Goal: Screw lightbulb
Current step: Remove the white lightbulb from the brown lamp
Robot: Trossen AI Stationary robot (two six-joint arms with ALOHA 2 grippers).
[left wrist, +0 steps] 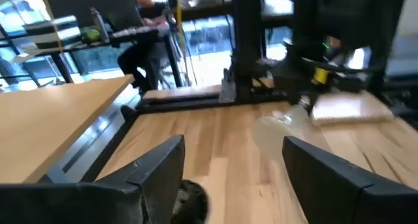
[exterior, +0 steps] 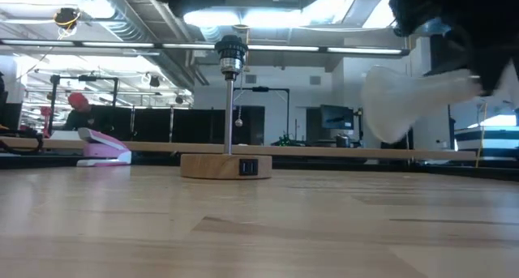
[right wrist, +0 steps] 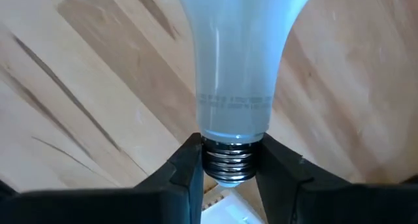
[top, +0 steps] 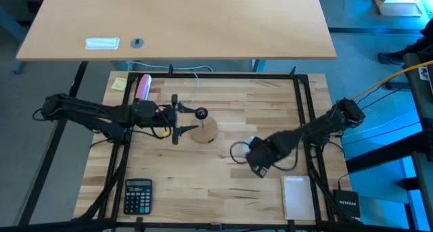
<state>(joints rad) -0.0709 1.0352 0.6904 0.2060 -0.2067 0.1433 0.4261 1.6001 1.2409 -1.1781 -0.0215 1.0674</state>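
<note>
On the tabletop [top: 223, 184], the wooden base [top: 205, 130] with its socket [top: 201, 113] stood below and just past the spread fingers of the left gripper [top: 175, 119]. Well apart, the right gripper [right wrist: 227, 178] pinched the lightbulb [right wrist: 235, 61] by its screw base, above the wood.

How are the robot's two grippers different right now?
The right gripper is shut on the lightbulb, pinching its metal screw base; the left gripper is open and holds nothing. The right gripper carries the bulb above the table, off to the side of the lamp base; the left gripper sits right beside that base, near its black socket. Both have two dark fingers.
</note>
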